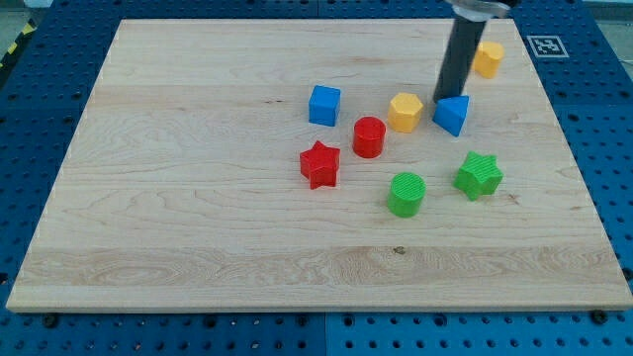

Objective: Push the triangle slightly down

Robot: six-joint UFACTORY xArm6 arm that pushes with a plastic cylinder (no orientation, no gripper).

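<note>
while seen from the one camera: pale wooden worktop (198, 198) on a blue pegboard surround, eight small coloured blocks scattered over the right-centre.

dark straight rod dropping in from the view's top right; no jaws to open or close, only a plain tool tip (447, 99) resting at worktop height. tip sits touching or just beside the upper left edge of the blue triangle (453, 115); exact contact hard to tell, since rod and block overlap in the view.

blue triangle placed right of centre, in the upper half of the worktop. yellow hexagon-like block (406, 112) just beside it on the view's left, nearly touching. second yellow block (487, 59) further toward the view's top right, partly behind the rod. green star (479, 175) below and slightly right of the triangle, with a clear gap between. green cylinder (406, 193) below and to the left. red cylinder (369, 136), red star (319, 164) and blue cube (324, 105) grouped further to the view's left.

key relation: triangle lying directly below and a touch right of the tip, so a short push toward the view's bottom looks well lined up. likely risk: off-centre contact turning the triangle, or too long a push bringing it against the green star.
</note>
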